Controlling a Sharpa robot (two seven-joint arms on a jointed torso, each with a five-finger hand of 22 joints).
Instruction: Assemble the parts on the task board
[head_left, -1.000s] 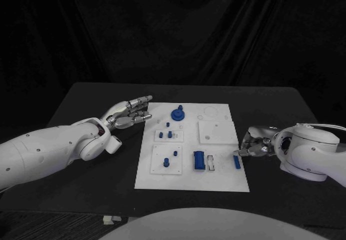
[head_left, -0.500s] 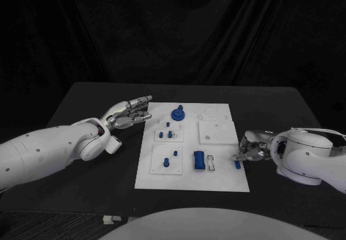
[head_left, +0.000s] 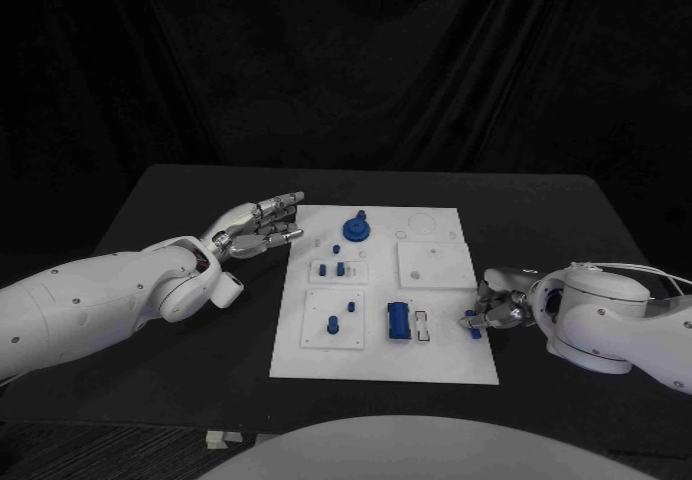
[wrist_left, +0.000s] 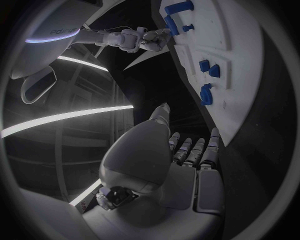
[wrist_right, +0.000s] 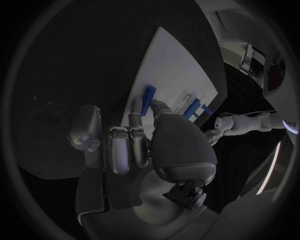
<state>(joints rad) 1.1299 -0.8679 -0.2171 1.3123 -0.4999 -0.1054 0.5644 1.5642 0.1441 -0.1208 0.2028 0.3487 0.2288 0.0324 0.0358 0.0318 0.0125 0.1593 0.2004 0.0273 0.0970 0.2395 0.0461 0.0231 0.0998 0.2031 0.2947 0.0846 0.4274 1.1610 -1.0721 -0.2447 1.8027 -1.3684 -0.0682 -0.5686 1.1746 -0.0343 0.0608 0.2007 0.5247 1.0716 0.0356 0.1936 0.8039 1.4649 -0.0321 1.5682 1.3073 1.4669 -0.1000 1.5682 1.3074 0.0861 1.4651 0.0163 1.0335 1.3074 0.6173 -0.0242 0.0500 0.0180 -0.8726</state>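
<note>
From the head camera, your right hand (head_left: 498, 303) sits at the board's (head_left: 378, 362) right edge, fingers touching the small blue bar (head_left: 473, 324) lying there; whether they pinch it you cannot tell from here. Your left hand (head_left: 260, 228) rests off the board's left edge, fingers loosely spread, holding nothing.

The left wrist camera shows the left hand (wrist_left: 181, 160) open beside the board (wrist_left: 250, 100).

In the right wrist camera, fingertips (wrist_right: 136, 106) close on either side of the bar (wrist_right: 148, 99). Get a firm pinch near its middle before lifting, and keep it level so it doesn't slide on the board (wrist_right: 172, 65).
</note>
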